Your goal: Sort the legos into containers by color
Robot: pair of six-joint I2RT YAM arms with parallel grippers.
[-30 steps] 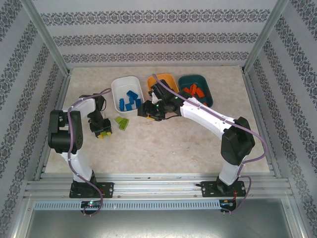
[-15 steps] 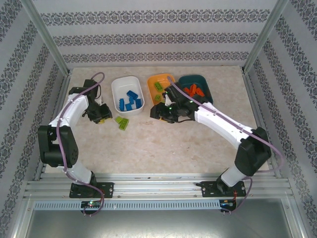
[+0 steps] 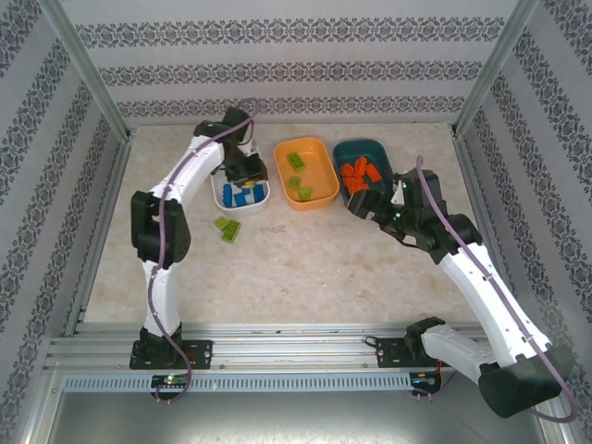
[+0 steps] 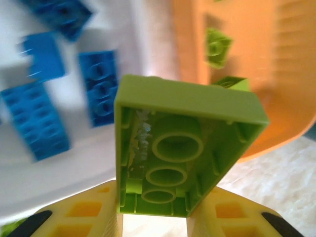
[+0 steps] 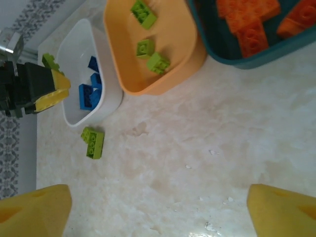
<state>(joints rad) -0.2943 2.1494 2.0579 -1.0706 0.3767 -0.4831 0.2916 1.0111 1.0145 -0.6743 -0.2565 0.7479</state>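
My left gripper [image 3: 244,176] hangs over the white dish [image 3: 218,199], shut on a lime green lego [image 4: 182,148] whose hollow underside faces the wrist camera. Below it lie several blue legos [image 4: 37,121], and the orange dish [image 4: 256,74] is just to the right. That orange dish [image 3: 319,165] holds three lime legos [image 5: 158,63]. Orange legos [image 5: 249,19] fill the dark teal dish [image 3: 372,148]. Two lime legos [image 3: 228,228] lie together on the table in front of the white dish. My right gripper [image 3: 359,205] is open, with nothing in it, by the teal dish's near-left corner.
The three dishes stand in a row at the back of the beige table [image 3: 305,268]. Patterned walls and metal posts [image 3: 88,69] enclose the table on three sides. The left arm's elbow [image 3: 153,222] stands left of the loose lime legos.
The left arm has swung from the table left of the white dish up over that dish, carrying the lime lego. The right arm has pulled back from the orange dish toward the right.
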